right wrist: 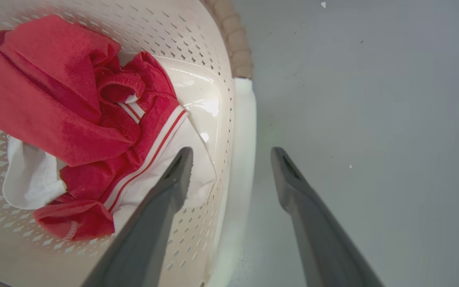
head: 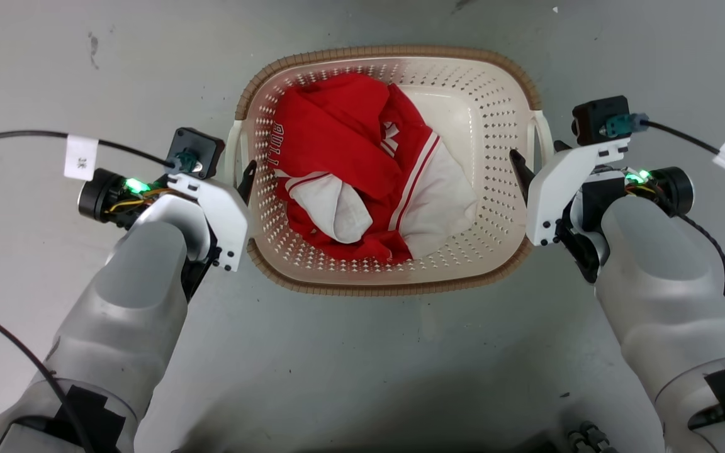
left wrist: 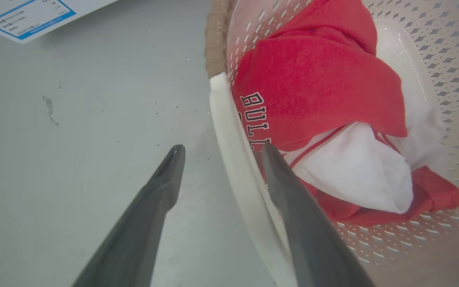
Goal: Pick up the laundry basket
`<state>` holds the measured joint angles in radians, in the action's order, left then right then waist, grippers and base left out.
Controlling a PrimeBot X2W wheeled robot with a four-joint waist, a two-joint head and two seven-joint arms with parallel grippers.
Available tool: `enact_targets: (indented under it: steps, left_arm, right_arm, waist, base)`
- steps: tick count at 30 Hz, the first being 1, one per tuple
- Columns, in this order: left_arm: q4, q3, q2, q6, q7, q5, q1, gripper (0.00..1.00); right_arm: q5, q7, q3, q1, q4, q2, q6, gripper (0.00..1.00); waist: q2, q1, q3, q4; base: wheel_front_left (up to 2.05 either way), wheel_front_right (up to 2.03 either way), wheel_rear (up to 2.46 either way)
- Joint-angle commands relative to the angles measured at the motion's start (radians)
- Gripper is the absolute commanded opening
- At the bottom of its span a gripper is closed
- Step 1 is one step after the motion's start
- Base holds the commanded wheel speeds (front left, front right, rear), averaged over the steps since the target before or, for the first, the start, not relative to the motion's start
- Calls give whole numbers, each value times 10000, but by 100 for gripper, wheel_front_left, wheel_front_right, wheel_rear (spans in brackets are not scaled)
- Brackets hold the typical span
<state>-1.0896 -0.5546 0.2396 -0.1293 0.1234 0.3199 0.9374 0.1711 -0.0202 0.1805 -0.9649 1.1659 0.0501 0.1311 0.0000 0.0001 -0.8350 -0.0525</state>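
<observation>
The cream plastic laundry basket point(head: 387, 51) with holes and a brown rim sits on the grey floor point(head: 362, 352). Red and white clothes point(head: 350, 157) lie inside. The left gripper point(left wrist: 221, 148) and right gripper point(right wrist: 231, 151) each have their jaws wide apart around a white side handle point(left wrist: 223, 119), not squeezing it.

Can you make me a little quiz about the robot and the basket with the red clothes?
1. True or false: the laundry basket holds blue jeans.
2. What sits between the left jaws? A) the basket's white handle B) a sock C) nothing
3. Fill in: the right jaws are ____ (open or shut).
Key: 1 false; 2 A; 3 open.
</observation>
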Motion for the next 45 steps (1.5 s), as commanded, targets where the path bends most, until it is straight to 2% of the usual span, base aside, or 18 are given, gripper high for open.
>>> enact_targets:
  steps: [1, 12, 26, 27, 28, 29, 38, 45]
  left_arm:
    - [-50, -300, 82, -14, -126, 266, 220, 100]
    - [336, -2080, 426, -15, -1020, 1898, 654, 100]
    - [249, -3473, 717, -3, -891, 3213, 1060, 100]
    - [243, -3559, 709, -3, -928, 3305, 1065, 80]
    - [255, -3649, 710, -3, -938, 3396, 1082, 17]
    - [274, -3732, 715, -3, -956, 3495, 1087, 0]
    - [276, -4464, 894, -3, -1006, 4204, 1041, 0]
    - [421, -5117, 975, -3, -1350, 4862, 672, 0]
  right_arm:
    - [104, -235, 117, -273, 255, 0, -7, 100]
    - [746, -1095, 700, -887, 820, 1, -7, 100]
    - [1005, -1164, 884, -1016, 1107, 1, -7, 100]
    - [1014, -1152, 909, -1018, 1111, 1, -7, 100]
    - [1057, -1125, 908, -1025, 1118, 1, -7, 40]
    - [1082, -1114, 924, -1034, 1125, 1, -7, 0]
    - [868, -1069, 1044, -904, 1173, 40, -2, 0]
    - [334, -1613, 873, -552, 1212, 46, -3, 0]
  waist:
    - [0, -1, -89, 54]
    - [0, -1, -349, 142]
    - [0, -1, -509, 230]
    - [0, -1, -515, 228]
    - [0, -1, -522, 229]
    - [0, -1, -526, 228]
    - [0, -1, -304, 213]
    - [0, -1, 683, 181]
  base:
    - [0, 0, 0]
    - [0, 0, 0]
    - [0, 0, 0]
    - [0, 0, 0]
    - [0, 0, 0]
    - [0, 0, 0]
    - [0, 0, 0]
    - [0, 0, 0]
